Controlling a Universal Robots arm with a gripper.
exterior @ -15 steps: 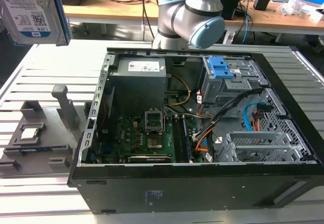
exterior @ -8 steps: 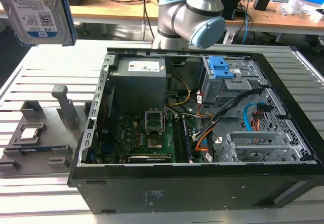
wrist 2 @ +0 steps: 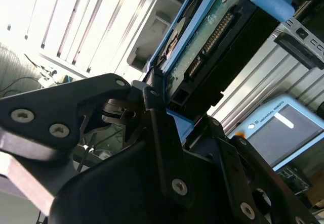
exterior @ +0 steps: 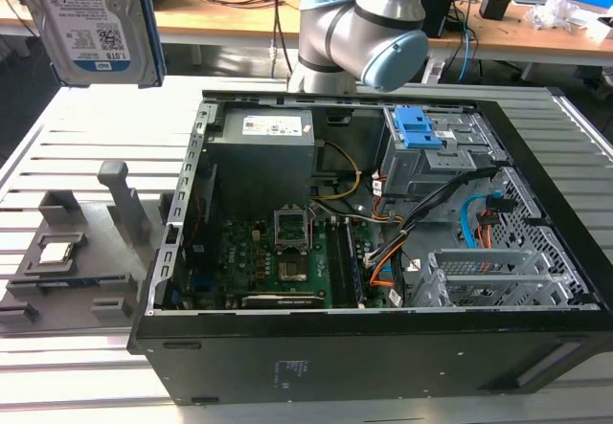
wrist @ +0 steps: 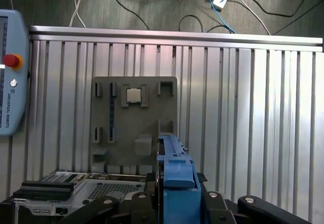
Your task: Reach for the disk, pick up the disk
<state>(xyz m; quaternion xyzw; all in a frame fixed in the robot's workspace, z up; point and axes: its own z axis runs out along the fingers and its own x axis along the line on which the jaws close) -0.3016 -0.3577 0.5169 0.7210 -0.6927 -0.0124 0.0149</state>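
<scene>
Closest to the lens in the first wrist view are the black links of my hand (wrist: 177, 209), closed in on the blue carrier edge of the disk (wrist: 175, 173). I have it clamped from both sides, with no gap showing between my grip and the frame. In the second wrist view the disk (wrist 2: 202, 47) stands up out of my hand (wrist 2: 159, 102), its green circuit board and connector row turned toward the camera (the label side faces away there).

In the exterior view the disk (exterior: 96, 22) hangs in the air, clear of the open computer case (exterior: 383, 252). It sits high, off toward the exterior view's left of the case, on edge and slightly tilted, with its label toward the camera.

My arm (exterior: 364, 22) rises behind the case's far wall, its grey-and-blue joint bent over. The first wrist view looks straight down, so my hand points at the slatted tabletop (wrist: 253, 107).

Beside the case, on the exterior view's left of it, a grey holder tray (exterior: 77, 271) lies on the tabletop. A small square chip (exterior: 57, 250) is seated in one of its pockets. Inside the case, the grey drive cage (exterior: 421, 156) carries bright-blue latches (exterior: 418, 127).
</scene>
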